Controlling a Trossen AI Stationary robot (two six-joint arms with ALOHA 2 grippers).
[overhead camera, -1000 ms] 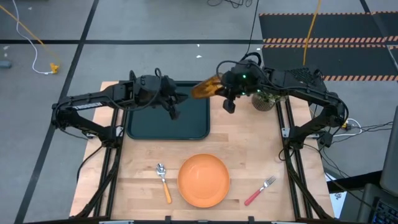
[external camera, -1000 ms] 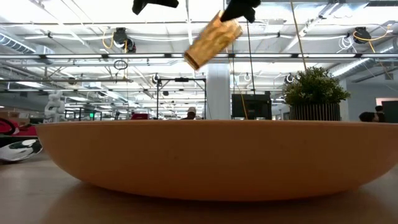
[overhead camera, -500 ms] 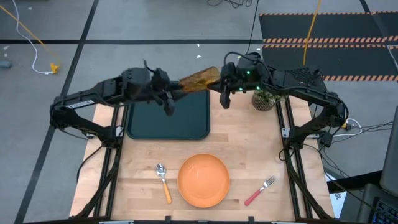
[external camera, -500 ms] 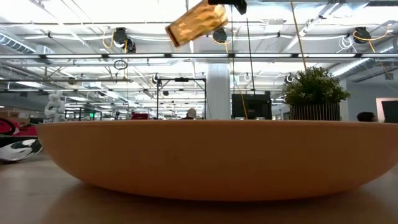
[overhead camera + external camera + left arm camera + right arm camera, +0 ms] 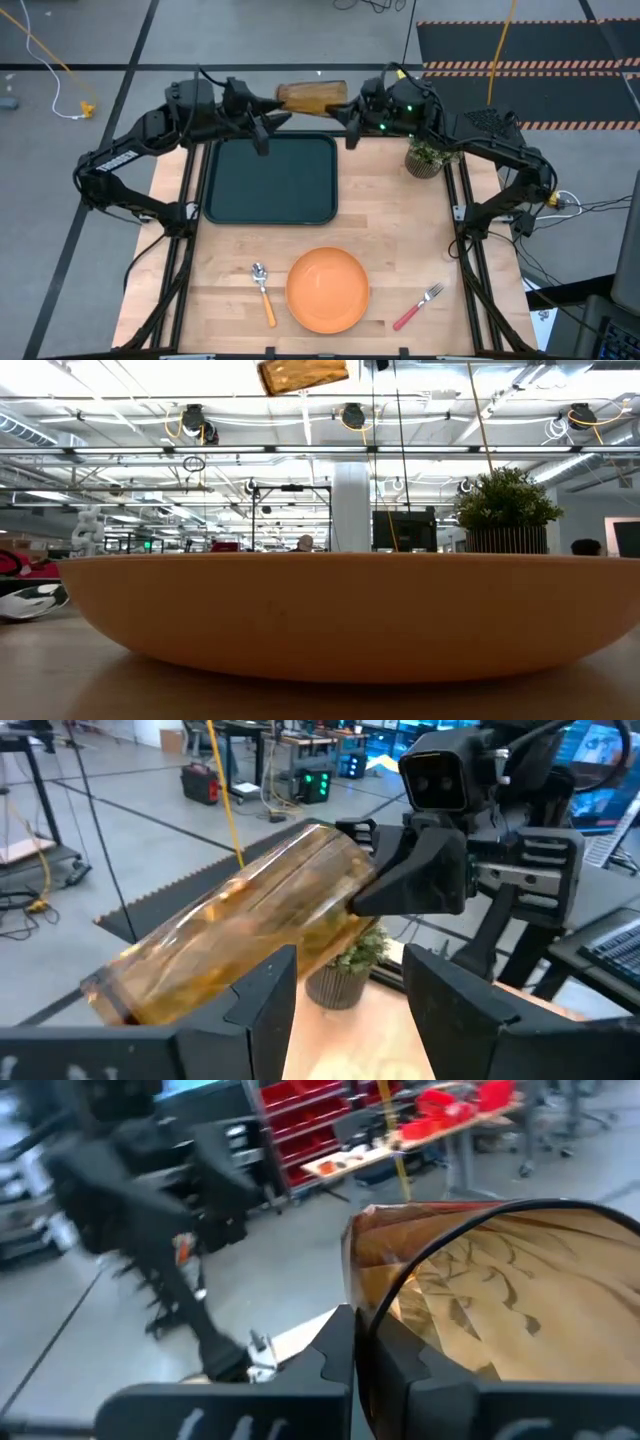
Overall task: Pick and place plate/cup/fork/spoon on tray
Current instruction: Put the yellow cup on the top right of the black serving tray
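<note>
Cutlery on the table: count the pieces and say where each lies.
2. The spoon lies on the bare wood just left of the orange plate; the fork lies to the plate's right. None on the tray.

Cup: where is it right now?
In the high view the cup hangs on its side in the air above the tray's far edge, gripped by the right hand, with the left hand alongside.

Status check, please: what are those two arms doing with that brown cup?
Right gripper shut on cup, held sideways above tray far edge. Left gripper open beside it. Nothing blocking.
</note>
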